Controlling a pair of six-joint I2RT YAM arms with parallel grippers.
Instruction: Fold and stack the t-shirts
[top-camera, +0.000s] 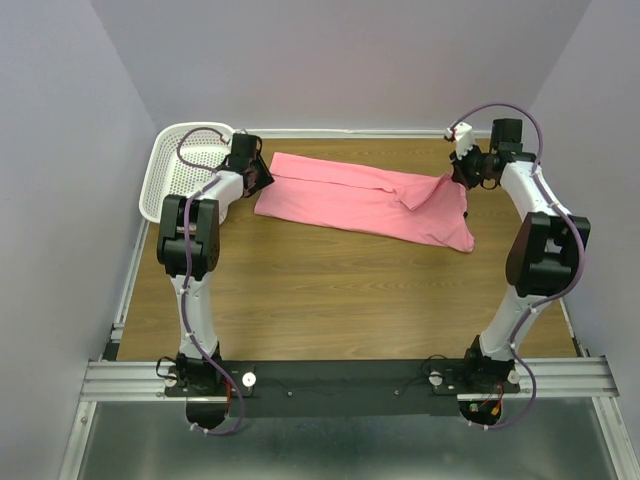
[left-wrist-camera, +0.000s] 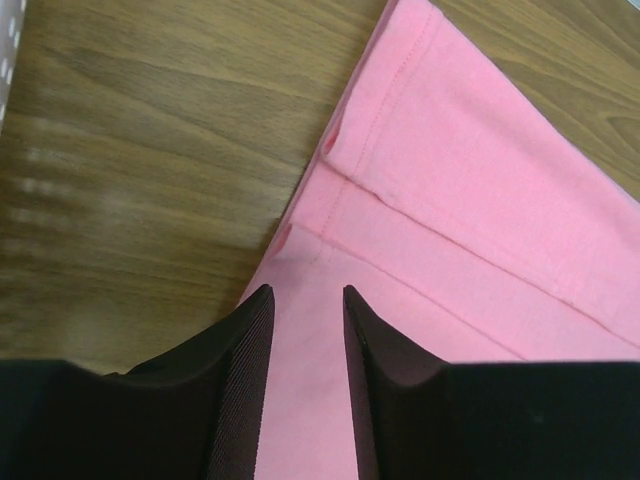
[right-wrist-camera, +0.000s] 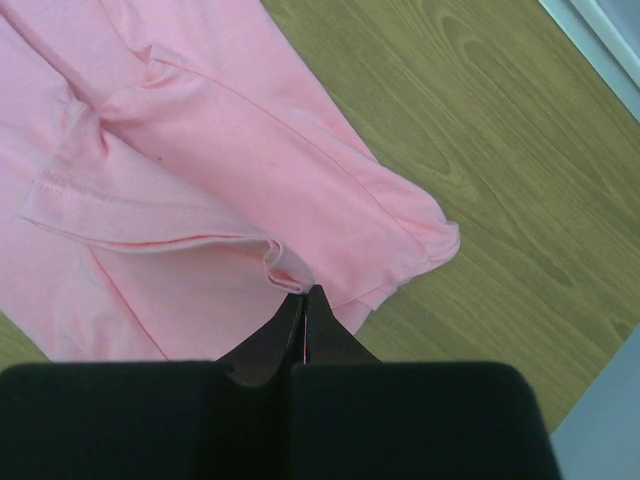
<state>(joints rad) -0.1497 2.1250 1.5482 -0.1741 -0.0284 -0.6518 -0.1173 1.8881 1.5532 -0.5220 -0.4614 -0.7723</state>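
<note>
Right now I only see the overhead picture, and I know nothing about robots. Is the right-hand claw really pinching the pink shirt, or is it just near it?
Observer: Its wrist camera shows the right gripper shut, with a thin sliver of the pink t-shirt caught between its fingers at a folded edge.
Operator: And the left claw?
Observer: The left gripper has its jaws parted. The fabric lies flat beneath the gap and does not look pinched.
Operator: Which part of the shirt is under it?
Observer: A stitched hem where one layer folds over another, close to the shirt's edge and the bare table.
</note>
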